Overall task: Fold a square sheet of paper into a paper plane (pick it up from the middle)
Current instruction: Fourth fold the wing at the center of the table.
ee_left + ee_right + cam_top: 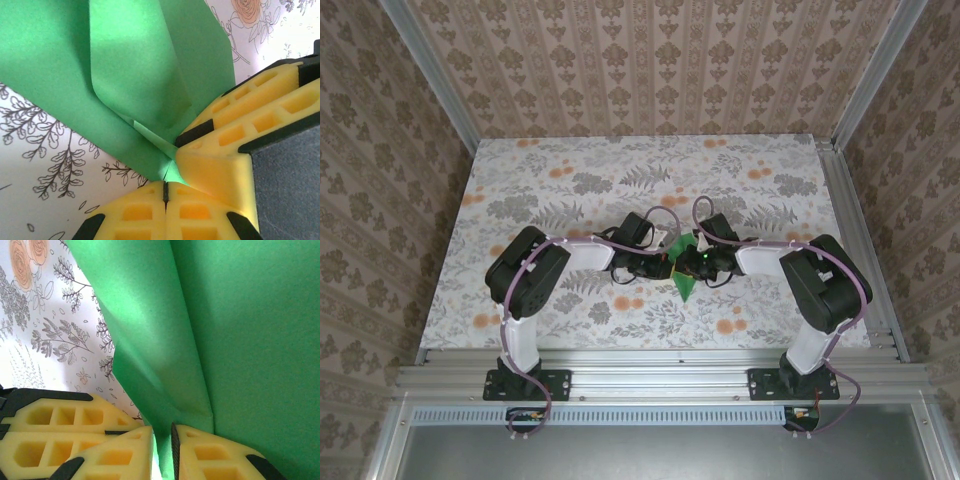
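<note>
The green sheet of paper (686, 268), folded into overlapping flaps narrowing to a point, sits tilted near the table's (570, 180) middle.

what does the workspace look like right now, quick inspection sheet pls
surface: floral-print table, flat
job's things: green paper, creased, between the two grippers at mid-table
clutter: nothing seen
grippers: left gripper jaws shut on the paper's tip; right gripper jaws narrowly parted, paper in the gap
cables: purple cables looped along both arms
surroundings: patterned walls on three sides, metal frame at the near edge
</note>
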You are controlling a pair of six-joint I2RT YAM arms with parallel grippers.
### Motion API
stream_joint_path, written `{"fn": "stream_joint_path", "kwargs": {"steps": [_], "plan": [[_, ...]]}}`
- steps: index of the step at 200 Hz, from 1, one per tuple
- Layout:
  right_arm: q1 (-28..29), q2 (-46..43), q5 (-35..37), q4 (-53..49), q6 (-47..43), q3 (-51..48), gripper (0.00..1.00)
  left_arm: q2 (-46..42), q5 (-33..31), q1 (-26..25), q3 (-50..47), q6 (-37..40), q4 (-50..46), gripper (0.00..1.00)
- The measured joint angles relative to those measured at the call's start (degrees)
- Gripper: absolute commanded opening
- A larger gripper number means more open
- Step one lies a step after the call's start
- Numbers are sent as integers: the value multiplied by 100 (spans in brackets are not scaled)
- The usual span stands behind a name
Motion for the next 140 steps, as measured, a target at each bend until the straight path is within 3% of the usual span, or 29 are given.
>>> {"fn": "stream_joint_path", "kwargs": {"steps": [140], "plan": [[-188, 98, -588, 1008, 706, -400, 11, 0, 24, 7, -48, -74, 109, 0]]}}
